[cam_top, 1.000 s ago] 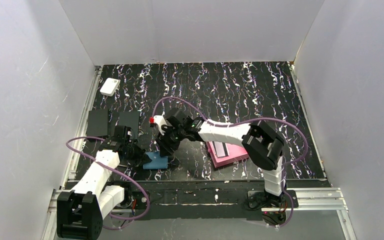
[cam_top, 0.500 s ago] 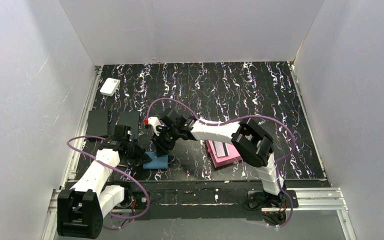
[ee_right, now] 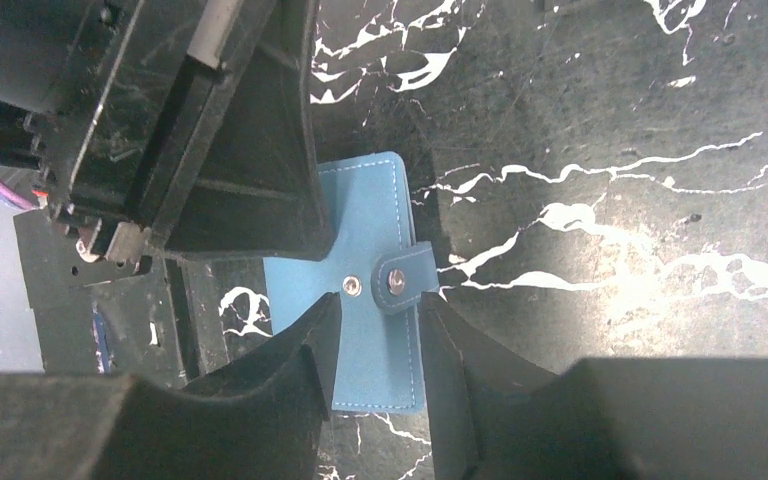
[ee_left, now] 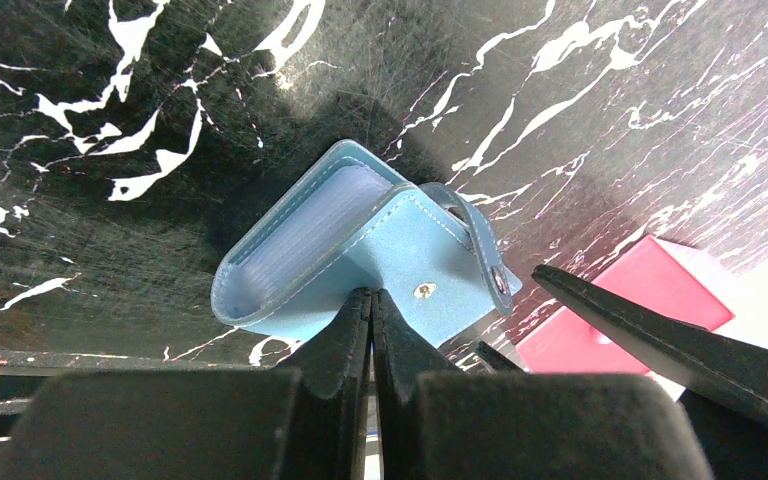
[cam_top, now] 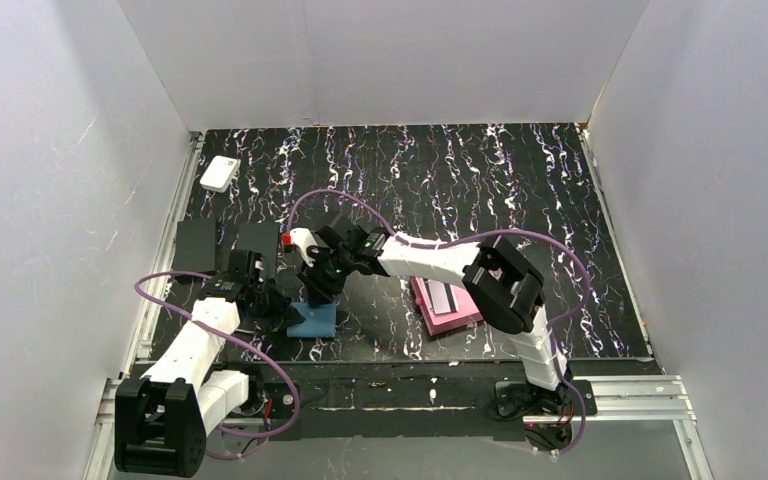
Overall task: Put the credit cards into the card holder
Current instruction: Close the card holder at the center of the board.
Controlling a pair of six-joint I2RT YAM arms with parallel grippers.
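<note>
Bright even light; glare on glossy table; soft shadow under card holder.

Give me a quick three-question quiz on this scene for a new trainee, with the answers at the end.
1. True or false: the left gripper is shut on the card holder's cover.
2. In the top view, the pink tray lies: A) left of the card holder, B) right of it, C) on top of it.
3. Is the card holder's snap tab fastened or undone?
Key: 1 true; 2 B; 3 undone.
</note>
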